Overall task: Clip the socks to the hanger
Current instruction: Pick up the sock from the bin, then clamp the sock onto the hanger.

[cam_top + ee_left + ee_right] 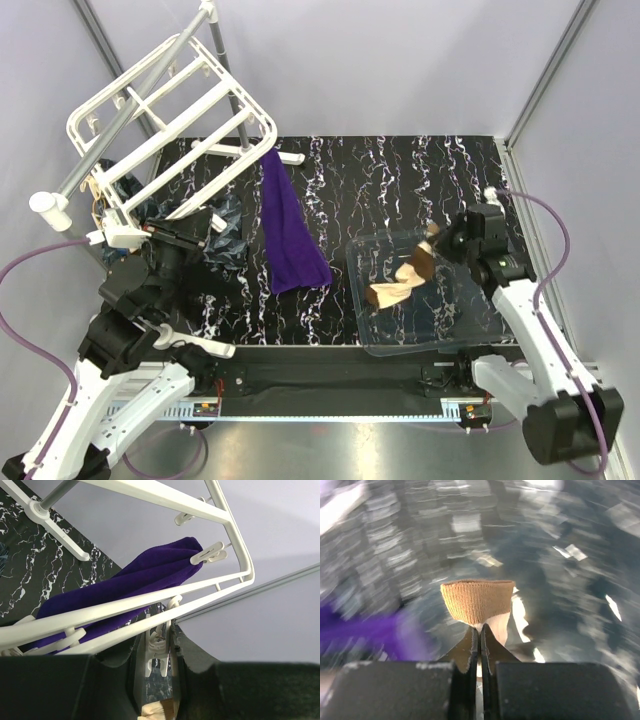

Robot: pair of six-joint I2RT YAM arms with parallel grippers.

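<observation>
Right claw (480, 629): clamped tight on beige sock (477, 600), over clear tray (440, 325). Left claw (157, 647): closed around white clip (150, 667) of hanger (150, 599) overhead. Beyond: black marbled desk (400, 180), purple cloth (290, 230), pale grey walls (400, 60).

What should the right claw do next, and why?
Probably carry the beige sock left, toward the hanger. The right claw is shut on its cuff over the clear tray, and the left claw pinches a clip on the hanger's edge.
</observation>
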